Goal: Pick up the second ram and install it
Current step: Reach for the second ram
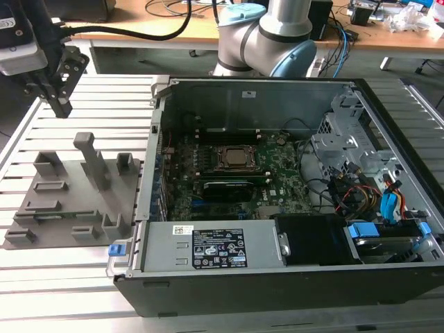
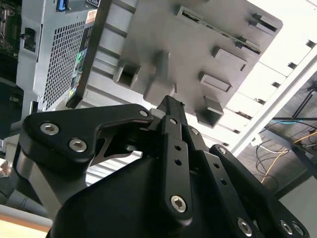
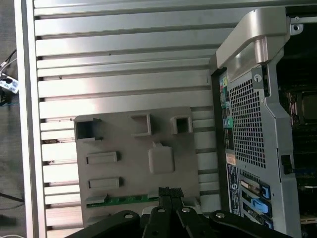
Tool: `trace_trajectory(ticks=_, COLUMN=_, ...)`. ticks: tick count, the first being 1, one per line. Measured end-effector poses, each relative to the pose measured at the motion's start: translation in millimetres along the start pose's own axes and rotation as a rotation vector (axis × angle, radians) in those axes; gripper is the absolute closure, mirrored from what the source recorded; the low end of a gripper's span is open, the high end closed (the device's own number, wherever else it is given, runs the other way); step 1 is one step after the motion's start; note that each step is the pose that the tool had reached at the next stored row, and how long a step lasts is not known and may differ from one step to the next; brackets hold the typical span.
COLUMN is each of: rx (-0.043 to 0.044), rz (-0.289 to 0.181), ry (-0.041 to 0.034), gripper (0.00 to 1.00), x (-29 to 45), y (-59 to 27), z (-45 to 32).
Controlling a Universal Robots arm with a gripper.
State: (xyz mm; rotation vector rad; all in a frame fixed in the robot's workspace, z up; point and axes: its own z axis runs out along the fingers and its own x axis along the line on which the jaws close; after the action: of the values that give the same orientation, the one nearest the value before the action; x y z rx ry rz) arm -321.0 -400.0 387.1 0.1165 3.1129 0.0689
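**Work surface as I see it from the remote station.** The table (image 1: 83,97) is silver metal, its top made of long parallel slotted rails; I see it from above in the first wrist view (image 3: 124,54). Two items lie directly on it. A flat grey fixture plate (image 1: 69,201) with raised blocks sits toward the exterior view's left. An open computer case (image 1: 277,277) lies on its side, open face up, toward the exterior view's right. In the first wrist view I see a narrow strip of bare rails between the plate (image 3: 129,148) and the case's perforated rear wall (image 3: 247,124).
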Motion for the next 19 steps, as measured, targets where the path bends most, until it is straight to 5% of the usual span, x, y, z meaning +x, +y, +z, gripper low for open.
trace_trajectory(ticks=5, rx=0.0007, rz=0.000, ry=-0.0001, gripper=0.89, x=12.5, y=-8.5, z=0.6)
trace_trajectory(ticks=19, rx=0.0007, rz=0.000, ry=-0.0001, gripper=0.89, x=38.6, y=-12.2, z=4.4)
